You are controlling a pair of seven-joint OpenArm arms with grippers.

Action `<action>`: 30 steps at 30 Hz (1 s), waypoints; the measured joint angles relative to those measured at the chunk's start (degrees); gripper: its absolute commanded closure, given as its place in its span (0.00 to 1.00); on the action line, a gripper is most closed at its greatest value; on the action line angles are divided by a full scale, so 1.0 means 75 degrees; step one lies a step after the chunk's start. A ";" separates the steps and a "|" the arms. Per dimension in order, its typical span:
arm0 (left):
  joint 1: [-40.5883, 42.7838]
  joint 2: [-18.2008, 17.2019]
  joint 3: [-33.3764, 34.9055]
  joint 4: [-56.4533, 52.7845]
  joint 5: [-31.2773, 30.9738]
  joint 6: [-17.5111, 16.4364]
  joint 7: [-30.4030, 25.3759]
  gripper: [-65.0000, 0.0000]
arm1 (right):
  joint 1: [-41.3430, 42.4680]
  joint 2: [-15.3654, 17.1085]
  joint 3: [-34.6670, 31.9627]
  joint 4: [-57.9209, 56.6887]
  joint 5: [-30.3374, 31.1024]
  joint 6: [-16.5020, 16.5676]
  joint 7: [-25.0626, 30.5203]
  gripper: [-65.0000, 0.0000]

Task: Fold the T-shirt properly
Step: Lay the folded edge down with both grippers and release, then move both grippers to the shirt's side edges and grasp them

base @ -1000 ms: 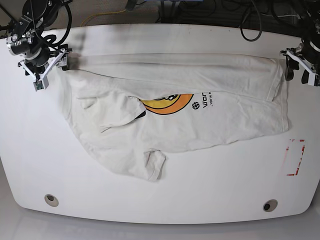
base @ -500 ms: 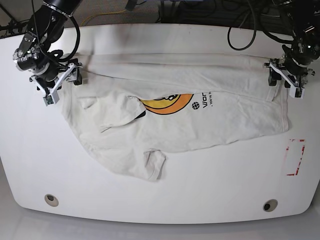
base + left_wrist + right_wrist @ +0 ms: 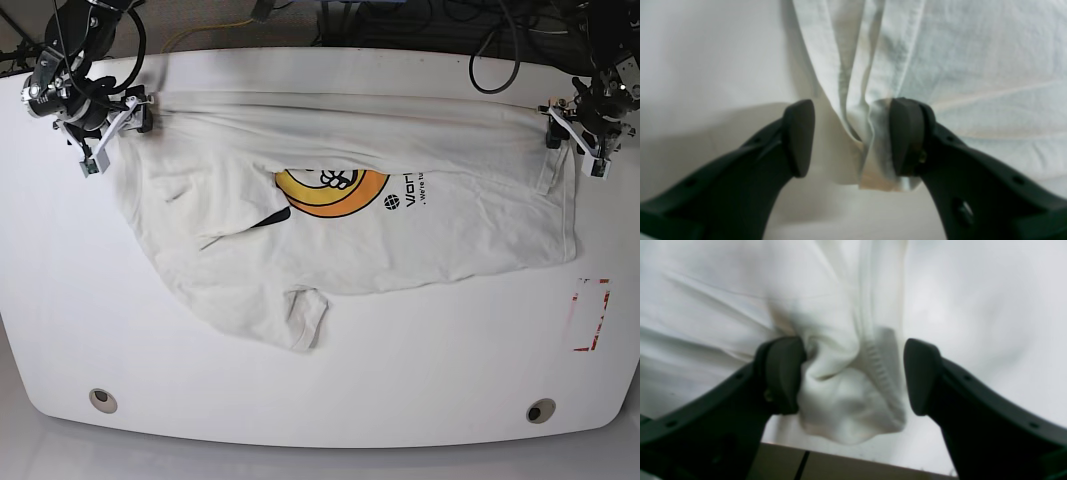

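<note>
Overhead, the T-shirt (image 3: pixel 350 215) lies spread across the white counter (image 3: pixel 420 370), its orange-and-black graphic (image 3: pixel 330 190) face up near the middle. At the frame's upper right, the left pincer (image 3: pixel 572 128) stands apart around a bunched cloth edge; at upper left, the right pincer (image 3: pixel 122 120) likewise straddles a gathered corner, one pad touching fabric, the other clear.
</note>
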 measured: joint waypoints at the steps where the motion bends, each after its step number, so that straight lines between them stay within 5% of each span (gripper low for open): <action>1: -0.0012 -0.0090 0.0082 -0.0073 -0.0009 0.0000 -0.0041 0.49 | -0.0044 0.0070 0.0000 0.0003 0.0006 -0.0003 -0.0003 0.33; 8: -0.0009 -0.0297 0.0169 -0.0207 -0.0061 -0.0044 -0.0131 0.49 | -0.0431 0.0463 0.0440 0.0437 0.0659 -0.0012 -0.0137 0.33; 17: 0.0032 -0.0224 -0.0857 0.1110 0.0090 -0.0277 0.0382 0.49 | -0.0274 0.0379 0.0396 0.1230 0.1003 0.0000 -0.0385 0.33; 23: -0.0268 0.0300 -0.1431 0.2130 0.0102 -0.0259 0.0781 0.49 | 0.0455 0.0102 0.0353 0.1011 0.0968 -0.0012 -0.0469 0.33; 30: -0.0367 0.0740 -0.0883 0.2264 0.0125 -0.0256 0.0764 0.49 | 0.1527 0.0032 -0.0248 -0.0020 0.0828 0.0006 -0.0527 0.33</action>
